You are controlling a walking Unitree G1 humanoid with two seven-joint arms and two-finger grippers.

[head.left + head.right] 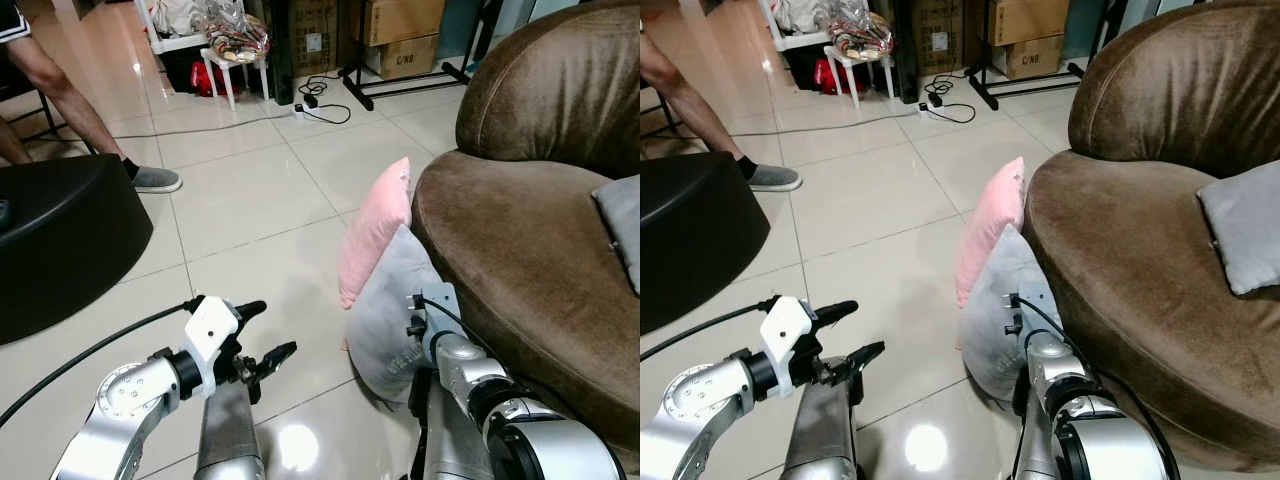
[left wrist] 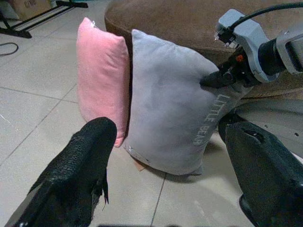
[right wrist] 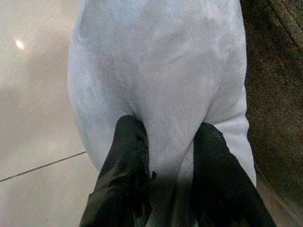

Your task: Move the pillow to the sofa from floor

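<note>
A grey pillow (image 1: 385, 320) stands on edge on the tiled floor and leans against the front of the brown sofa (image 1: 520, 250). Behind it a pink pillow (image 1: 375, 230) leans the same way. My right gripper (image 3: 168, 125) is shut on the grey pillow, with a fold of its fabric pinched between the two black fingers at the edge nearest me. My left gripper (image 1: 277, 327) is open and hangs low over the floor, left of both pillows and apart from them. In the left wrist view the grey pillow (image 2: 170, 104) and the pink pillow (image 2: 102, 75) face the spread fingers.
A black rounded pouf (image 1: 60, 240) sits on the left. Beyond it are a person's leg and grey shoe (image 1: 155, 180). Another grey cushion (image 1: 625, 225) lies on the sofa seat. A white stool (image 1: 235, 65), cardboard boxes and a power strip with cables (image 1: 315, 105) stand at the back.
</note>
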